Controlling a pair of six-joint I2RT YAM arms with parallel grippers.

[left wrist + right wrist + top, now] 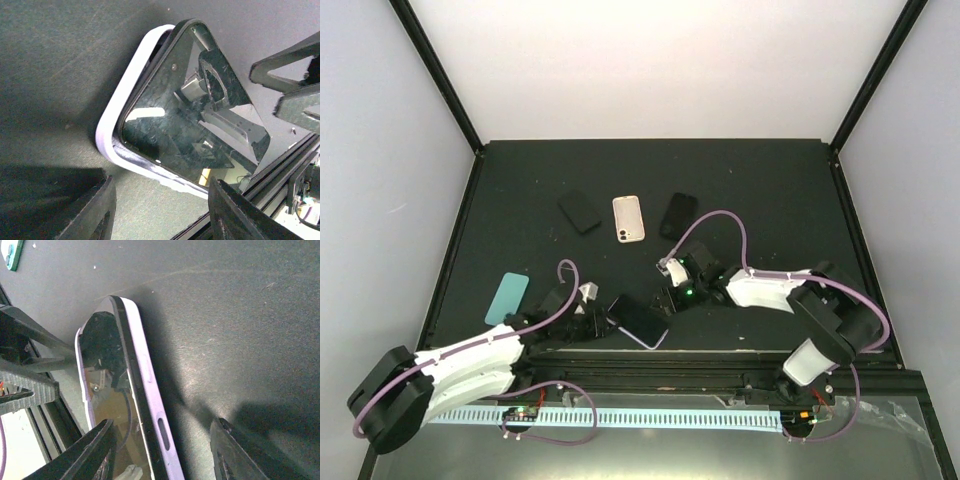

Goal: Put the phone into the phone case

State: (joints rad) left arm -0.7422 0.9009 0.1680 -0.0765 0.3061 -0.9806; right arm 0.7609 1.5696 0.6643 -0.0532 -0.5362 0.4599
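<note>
A black-screened phone (641, 320) lies face up in a lavender phone case (116, 112) near the table's front edge. In the right wrist view the phone's (106, 390) long edge stands slightly proud of the case wall (150, 390). My left gripper (162, 212) is open, with the case's near corner just ahead of its fingers, not touching. My right gripper (165, 455) is open and straddles the case's long side, one finger (87, 455) over the screen and the other (255, 455) over the mat. In the top view the left gripper (595, 318) and right gripper (672, 296) flank the phone.
On the dark mat behind lie a black case (580, 211), a pale pink-rimmed case (628, 219) and a black phone (678, 215). A teal case (507, 298) lies at the left. The black front rail (720, 355) runs close to the phone.
</note>
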